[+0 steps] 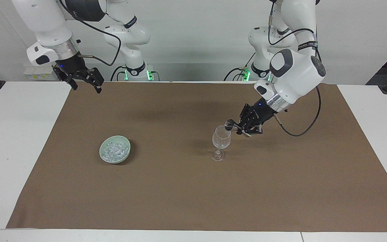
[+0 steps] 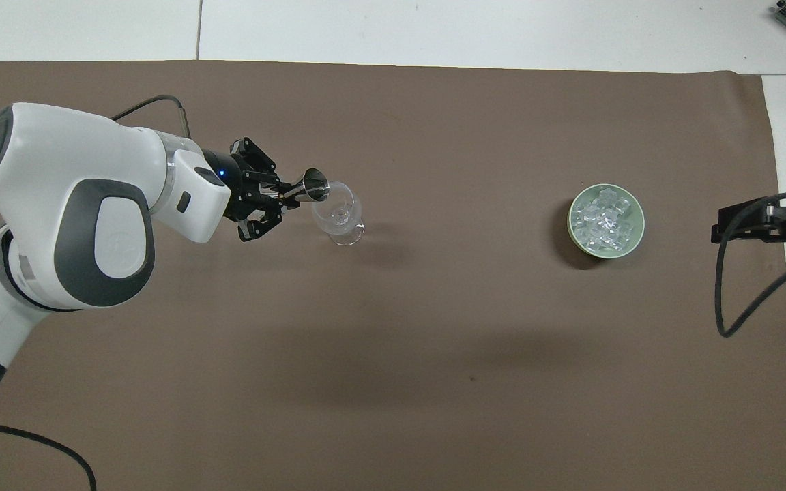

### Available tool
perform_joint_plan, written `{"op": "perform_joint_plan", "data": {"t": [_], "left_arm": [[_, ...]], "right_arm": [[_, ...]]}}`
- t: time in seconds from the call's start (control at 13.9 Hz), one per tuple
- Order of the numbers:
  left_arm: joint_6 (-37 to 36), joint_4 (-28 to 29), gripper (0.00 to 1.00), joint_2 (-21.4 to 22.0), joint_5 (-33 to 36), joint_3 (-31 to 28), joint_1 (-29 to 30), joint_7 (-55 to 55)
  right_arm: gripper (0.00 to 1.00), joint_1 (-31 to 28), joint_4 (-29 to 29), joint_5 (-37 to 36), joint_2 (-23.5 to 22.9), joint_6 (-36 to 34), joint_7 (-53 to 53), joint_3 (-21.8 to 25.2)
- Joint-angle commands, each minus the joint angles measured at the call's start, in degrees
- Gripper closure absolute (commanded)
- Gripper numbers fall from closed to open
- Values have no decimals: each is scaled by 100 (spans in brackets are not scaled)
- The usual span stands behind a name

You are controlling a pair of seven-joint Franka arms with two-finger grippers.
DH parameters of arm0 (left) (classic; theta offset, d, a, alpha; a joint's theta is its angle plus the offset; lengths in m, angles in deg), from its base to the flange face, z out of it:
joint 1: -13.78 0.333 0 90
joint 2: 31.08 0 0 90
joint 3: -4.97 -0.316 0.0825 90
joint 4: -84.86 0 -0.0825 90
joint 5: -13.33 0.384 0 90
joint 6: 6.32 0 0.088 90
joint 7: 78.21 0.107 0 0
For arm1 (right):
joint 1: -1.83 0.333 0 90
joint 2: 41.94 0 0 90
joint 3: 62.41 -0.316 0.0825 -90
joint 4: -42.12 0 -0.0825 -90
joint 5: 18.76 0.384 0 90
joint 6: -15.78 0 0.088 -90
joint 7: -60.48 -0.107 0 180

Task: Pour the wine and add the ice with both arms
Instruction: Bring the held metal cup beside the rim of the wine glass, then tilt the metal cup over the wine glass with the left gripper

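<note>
wall [image 1: 193, 33]: plain white | table [image 1: 12, 134]: white | mat [image 1: 180, 195]: brown

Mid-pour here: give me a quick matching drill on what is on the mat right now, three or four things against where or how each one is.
Things:
1. metal measuring cup
2. wine glass
3. ice
4. right gripper

States:
A. heaped in the green bowl
B. waiting over the mat's right edge, at the right arm's end
C. tipped at the glass's rim, held by the left gripper
D. standing upright on the brown mat

Pairs: 1-C, 2-D, 3-A, 4-B
</note>
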Motion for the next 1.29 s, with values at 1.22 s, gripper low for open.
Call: {"op": "perform_joint_plan", "data": {"t": [1.22], "left_arm": [[-63, -168, 95, 78, 1289, -80, -268, -992]], "right_arm": [[0, -104, -183, 119, 151, 60, 136, -66]]}}
